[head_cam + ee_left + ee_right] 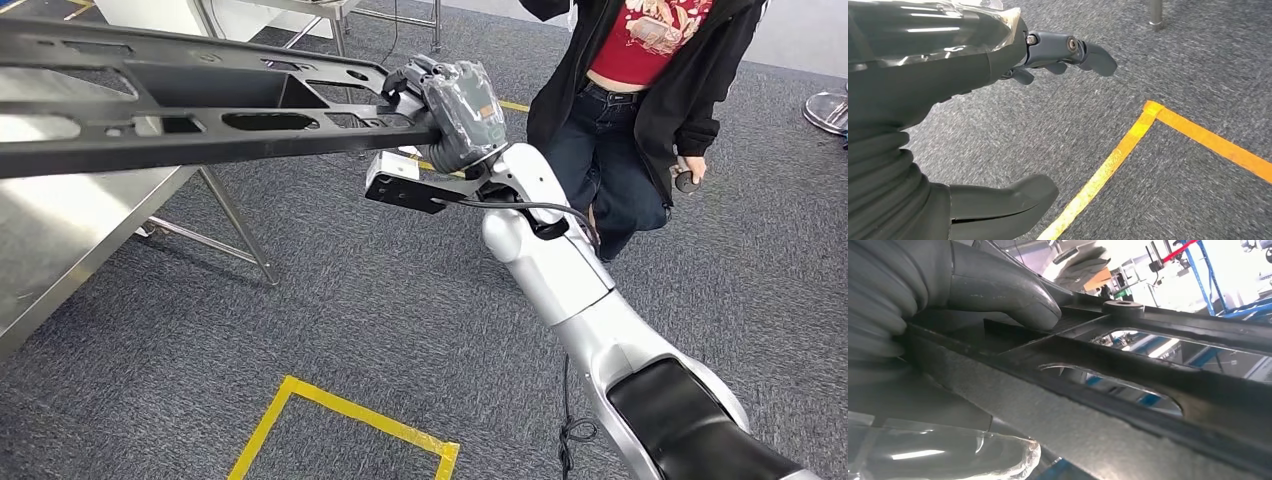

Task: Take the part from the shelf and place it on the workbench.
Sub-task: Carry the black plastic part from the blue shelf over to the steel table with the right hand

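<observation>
The part [200,100] is a long black plastic frame with oval cut-outs, reaching from the left edge to the upper middle of the head view. My right hand [455,110] grips its right end and holds it in the air, partly above the steel workbench [60,230] at the left. Close up, the thumb [1013,295] presses on the part [1128,390] beside a round boss. My left hand [1013,125] hangs over the grey carpet, fingers apart and holding nothing.
A person in a black jacket and red top [640,90] crouches close behind my right arm, holding a small controller. The workbench stands on thin metal legs [240,225]. Yellow tape [340,410] marks a square on the carpet in front of me.
</observation>
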Controlling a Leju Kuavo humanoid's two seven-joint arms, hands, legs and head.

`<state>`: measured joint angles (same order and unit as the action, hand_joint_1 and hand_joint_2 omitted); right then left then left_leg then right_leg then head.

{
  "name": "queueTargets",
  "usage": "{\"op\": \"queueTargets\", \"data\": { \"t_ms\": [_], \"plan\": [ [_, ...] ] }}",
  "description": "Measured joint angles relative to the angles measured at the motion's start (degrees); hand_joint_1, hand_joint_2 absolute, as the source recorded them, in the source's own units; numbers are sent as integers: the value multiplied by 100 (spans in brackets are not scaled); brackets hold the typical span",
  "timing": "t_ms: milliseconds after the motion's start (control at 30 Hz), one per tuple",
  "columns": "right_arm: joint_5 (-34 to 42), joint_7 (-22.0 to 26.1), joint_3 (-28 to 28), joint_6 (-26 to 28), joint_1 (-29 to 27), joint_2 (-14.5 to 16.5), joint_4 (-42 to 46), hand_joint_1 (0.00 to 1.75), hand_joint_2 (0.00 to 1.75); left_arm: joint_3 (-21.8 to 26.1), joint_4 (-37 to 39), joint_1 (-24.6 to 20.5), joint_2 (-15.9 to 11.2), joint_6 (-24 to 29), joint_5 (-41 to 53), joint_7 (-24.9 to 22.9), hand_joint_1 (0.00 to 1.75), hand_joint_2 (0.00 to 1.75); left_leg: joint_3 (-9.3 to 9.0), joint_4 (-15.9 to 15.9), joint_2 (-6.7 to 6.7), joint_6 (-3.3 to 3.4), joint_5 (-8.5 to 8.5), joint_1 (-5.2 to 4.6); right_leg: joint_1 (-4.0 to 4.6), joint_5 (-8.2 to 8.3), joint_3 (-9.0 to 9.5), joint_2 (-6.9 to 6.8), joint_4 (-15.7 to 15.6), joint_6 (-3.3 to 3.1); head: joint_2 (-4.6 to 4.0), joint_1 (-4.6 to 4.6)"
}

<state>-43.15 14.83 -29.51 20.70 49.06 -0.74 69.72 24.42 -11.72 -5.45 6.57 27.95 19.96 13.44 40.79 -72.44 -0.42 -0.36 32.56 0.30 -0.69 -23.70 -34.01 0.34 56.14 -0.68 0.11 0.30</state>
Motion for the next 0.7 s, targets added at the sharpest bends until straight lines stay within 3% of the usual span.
{"op": "queueTargets", "data": {
  "t_ms": [33,67,133,200,300,367,500,700],
  "plan": [
    [33,27,5,22,-32,-2,-26,175,175,2,0,12,-3,1,1,0,0,175,113,-53,6,-20,-9,17,-1,-37,46,6,2,11,0,0],
    [62,55,12,46,-65,-4,-53,175,175,4,0,22,-8,3,1,0,0,175,119,100,14,-30,-155,31,-2,-75,102,11,4,22,0,1],
    [104,112,25,89,-108,-5,-104,175,175,16,0,31,-20,10,2,0,0,175,-105,867,26,-13,-735,47,-3,-156,213,17,2,51,0,2],
    [125,149,34,124,-113,-4,-143,175,175,41,-1,25,-26,15,4,0,0,175,-321,1470,31,47,-1050,25,14,-217,257,30,3,95,0,2],
    [131,163,50,146,-127,-3,-193,175,175,66,-1,23,-26,7,6,-4,0,175,-414,1585,24,162,-1076,-17,38,-275,247,40,-9,186,0,4],
    [114,162,57,151,-128,-5,-220,175,175,79,-1,24,-25,-5,5,-7,0,175,-455,1627,13,177,-1100,-33,52,-276,281,22,2,222,0,10],
    [22,123,54,170,-113,4,-275,175,175,91,0,9,-25,-19,7,-9,0,175,-475,1633,-15,159,-1088,-103,51,-310,338,-6,-42,163,0,17],
    [-74,61,38,175,-112,12,-381,175,175,99,0,20,-24,-20,13,-9,0,175,-463,1627,-17,202,-1069,-132,26,-316,343,-11,-79,193,0,18]
  ]
}}
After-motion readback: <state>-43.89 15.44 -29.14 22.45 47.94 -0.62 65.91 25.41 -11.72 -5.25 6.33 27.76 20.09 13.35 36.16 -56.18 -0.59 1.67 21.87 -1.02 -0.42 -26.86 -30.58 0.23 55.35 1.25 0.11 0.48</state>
